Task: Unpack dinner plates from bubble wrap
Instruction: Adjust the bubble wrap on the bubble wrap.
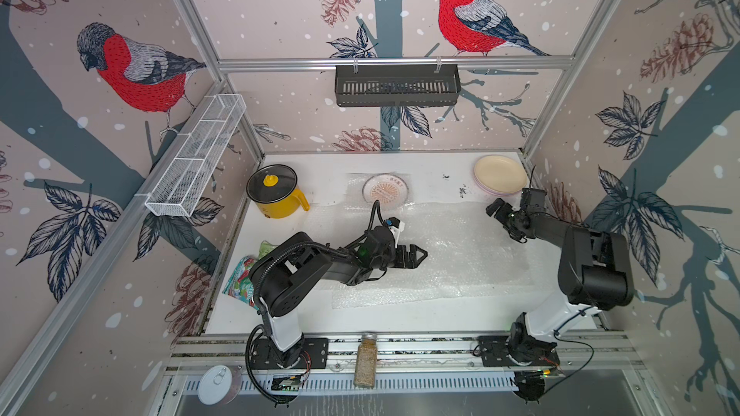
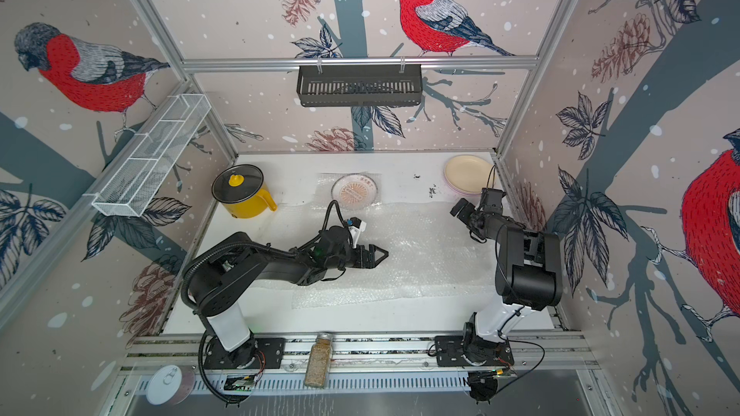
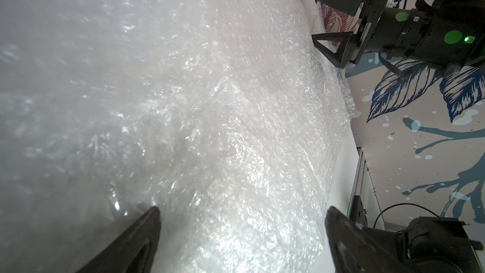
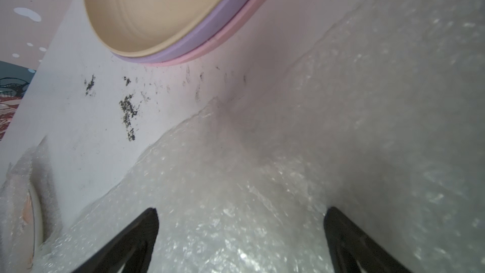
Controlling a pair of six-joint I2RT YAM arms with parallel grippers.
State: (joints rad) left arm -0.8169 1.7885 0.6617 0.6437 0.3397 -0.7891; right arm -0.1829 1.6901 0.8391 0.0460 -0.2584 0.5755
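Near: left gripper (image 3: 242, 209), jaws spread and empty, hangs over the middle of the flat bubble wrap (image 1: 460, 262). The wrap is judged a light, limp, slick film, best pinched at a free edge rather than its centre. Farther: right gripper (image 4: 241, 208), jaws likewise spread, over the wrap's far right edge. Beyond, centre: sunburst plate (image 1: 386, 192) in a smaller sheet (image 1: 356, 194); whether covered cannot be told. Far right corner: cream plate (image 1: 500, 178) on lilac plate (image 4: 233, 3) on pink plate (image 4: 256, 3), all bare. Plates judged stiff and breakable; take by the rim.
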